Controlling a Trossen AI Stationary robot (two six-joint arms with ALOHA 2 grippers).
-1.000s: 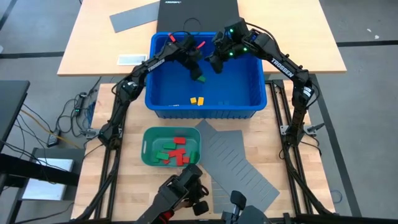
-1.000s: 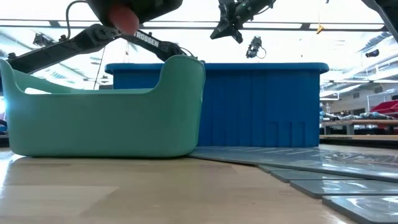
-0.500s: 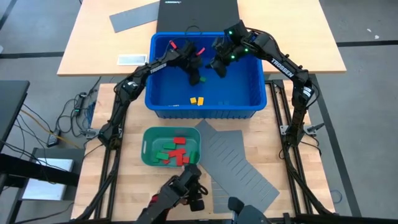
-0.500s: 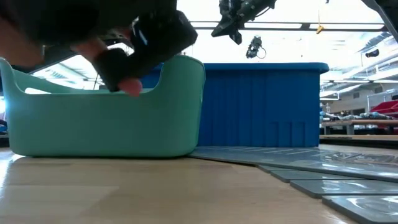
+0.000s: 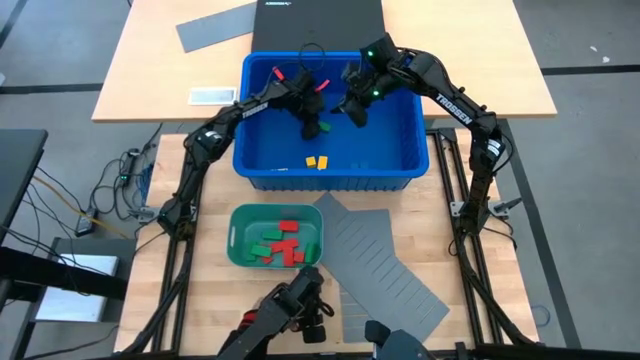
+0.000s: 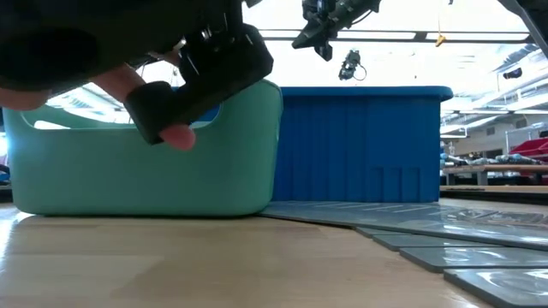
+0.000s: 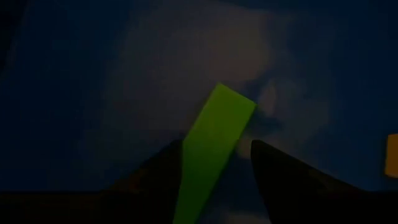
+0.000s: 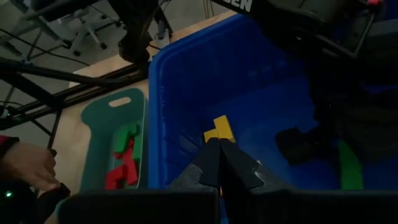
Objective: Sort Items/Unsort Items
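surface: wooden table (image 5: 215, 300) | left tool (image 5: 318, 127) part open over green block (image 7: 211, 149) | right tool (image 5: 355, 112) closed

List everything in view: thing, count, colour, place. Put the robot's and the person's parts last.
Bin: one, blue, far half of the table between the arms.
Green block: one, in the bin, between the left gripper's fingers.
Yellow blocks: two, side by side on the bin floor near its front wall.
Tray: one, teal-green, in front of the bin.
Blocks in tray: several, red and green, exact count unclear.
Divider sheets: grey, slotted, beside the tray on the right.
Grey sheet: one, on the far table.
Left gripper: open, low in the bin around the green block.
Right gripper: shut, empty, raised over the bin.
Person's hand: one, holding a dark device, near the tray.
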